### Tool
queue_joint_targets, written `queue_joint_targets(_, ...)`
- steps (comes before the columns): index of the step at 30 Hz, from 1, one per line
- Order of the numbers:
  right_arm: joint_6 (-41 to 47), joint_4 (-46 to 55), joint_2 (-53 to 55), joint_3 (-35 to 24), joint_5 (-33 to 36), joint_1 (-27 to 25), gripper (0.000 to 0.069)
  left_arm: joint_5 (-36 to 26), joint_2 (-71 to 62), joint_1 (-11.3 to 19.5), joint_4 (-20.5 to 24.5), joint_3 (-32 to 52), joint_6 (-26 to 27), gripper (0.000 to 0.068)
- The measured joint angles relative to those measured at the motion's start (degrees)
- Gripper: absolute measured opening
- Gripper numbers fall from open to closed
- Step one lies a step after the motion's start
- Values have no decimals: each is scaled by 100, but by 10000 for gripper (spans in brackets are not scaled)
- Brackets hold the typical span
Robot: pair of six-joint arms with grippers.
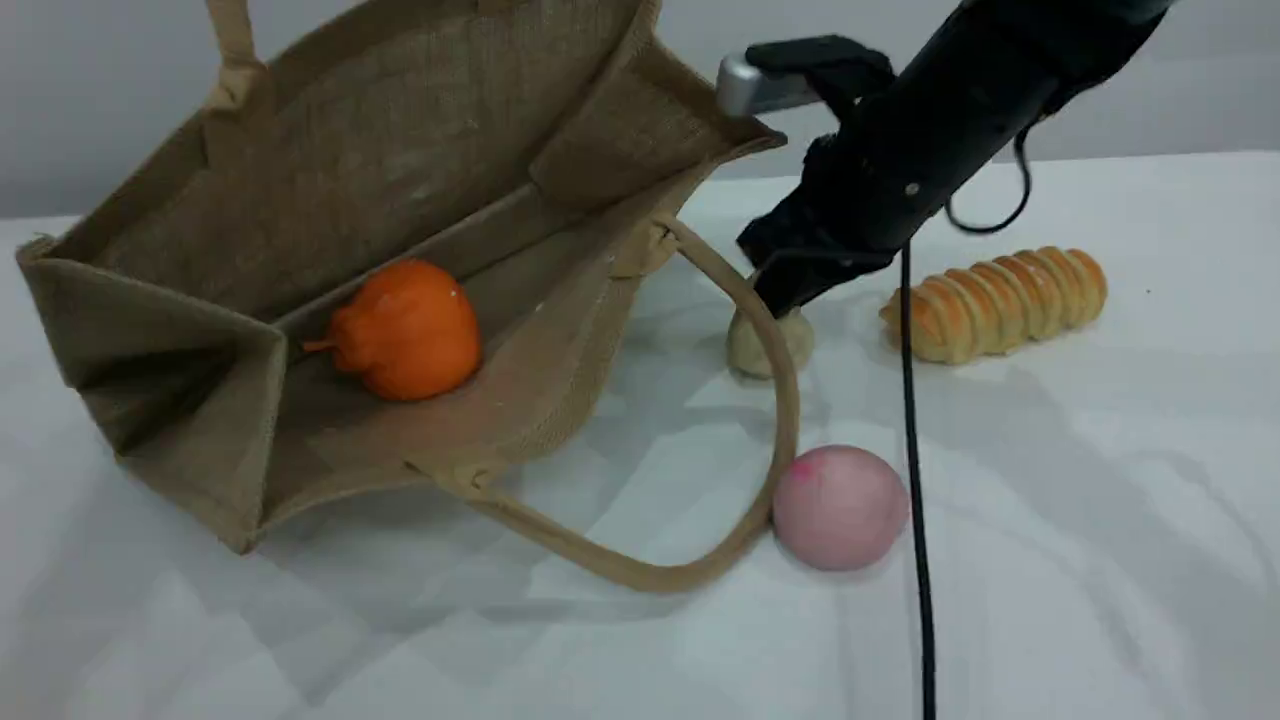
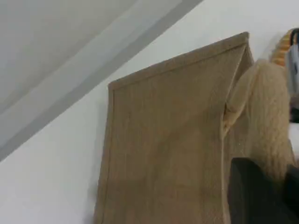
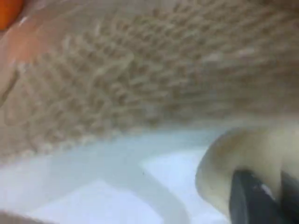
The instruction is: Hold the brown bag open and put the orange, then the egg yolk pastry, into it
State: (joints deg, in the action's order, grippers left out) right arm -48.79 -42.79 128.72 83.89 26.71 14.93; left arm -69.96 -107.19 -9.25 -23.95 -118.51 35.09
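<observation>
Jute brown bag (image 1: pixel 380 150) lies open on its side at the frame's left with the orange (image 1: pixel 410 330) inside. Right of centre, the right gripper (image 1: pixel 785 300) is clamped on the egg yolk pastry (image 1: pixel 748 350); the left gripper (image 2: pixel 264 196) pinches the bag's upper handle (image 2: pixel 268 116).

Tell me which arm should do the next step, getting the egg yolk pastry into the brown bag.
Right. The right gripper has its jaws closed on the egg yolk pastry beside the open brown bag. The left gripper is occupied holding a handle up; the orange is already inside.
</observation>
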Motion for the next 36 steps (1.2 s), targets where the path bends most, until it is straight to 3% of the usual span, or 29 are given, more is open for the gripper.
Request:
queue_joint_targets(10, 849, 1121, -1331, -975, -128, -492, 27, 0, 0, 0, -7, 0, 0, 86)
queue_joint_targets(21, 759, 869, -3424, -2618, -596, -396, 27, 0, 0, 0, -26, 0, 53, 86)
queue_joint_targets(27, 265, 263, -4174, -3085, -711, 170, 27, -3, 0, 0, -342, 0, 259, 86)
queue_joint_targets(31, 201, -14, -4218, -3096, -730, 725, 27, -3, 0, 0, -493, 0, 259, 86)
queue_joint_targets(36, 155, -211, -4152, -3096, -1262, 1453, 27, -3, 0, 0, -616, 0, 289, 86)
